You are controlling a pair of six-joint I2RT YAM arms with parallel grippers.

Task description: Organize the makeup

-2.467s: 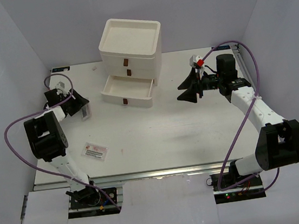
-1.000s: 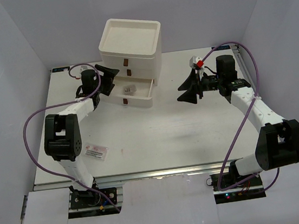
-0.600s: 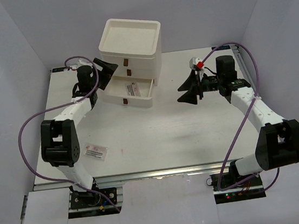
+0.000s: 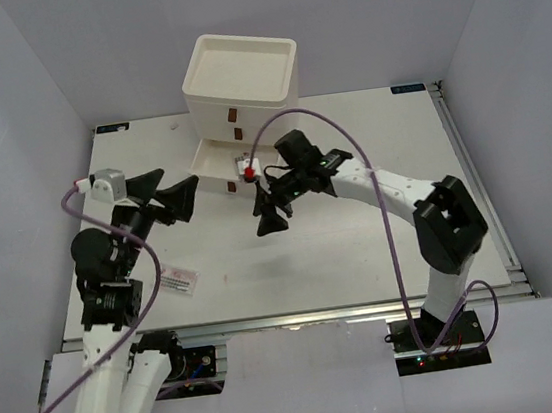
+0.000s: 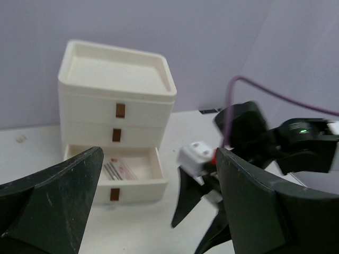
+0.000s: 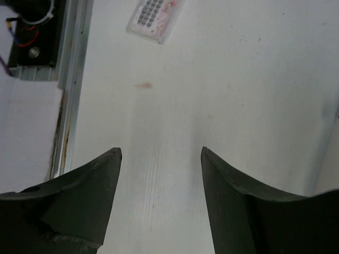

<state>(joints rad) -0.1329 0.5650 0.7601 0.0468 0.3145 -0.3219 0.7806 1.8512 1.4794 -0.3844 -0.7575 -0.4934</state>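
Fingers [image 5: 58, 206] of the left gripper [image 4: 167, 200] are spread to their widest and hold nothing. Those of the right gripper [image 6: 160, 151] stand partly apart, likewise empty, pointing down at bare table [image 4: 362, 246].

Nearest, toward the left edge, the flat white packet [image 4: 177, 279] with red print lies flat on the table, not yet put away. Just beyond it hangs the left gripper, raised off the surface and facing the chest. To its right, at mid-table, the right arm reaches across toward the left arm's side, its gripper just in front of the open bottom drawer [image 5: 140, 190]. That drawer holds printed pieces [image 5: 121, 169], too blurred to name. The two drawers above it are shut in the cream chest [image 4: 239, 70] at the far edge.

Likely hazards:
- The grippers are near one another, so a move by both toward the packet or the drawer could bring them into contact.
- The packet offers no raised edge, so fingers closing on it may slide over it or push it toward the near edge.
- The right arm's purple cable [image 4: 297, 112] arcs beside the chest and could catch on it.
- A low sweep could knock the drawer shut.
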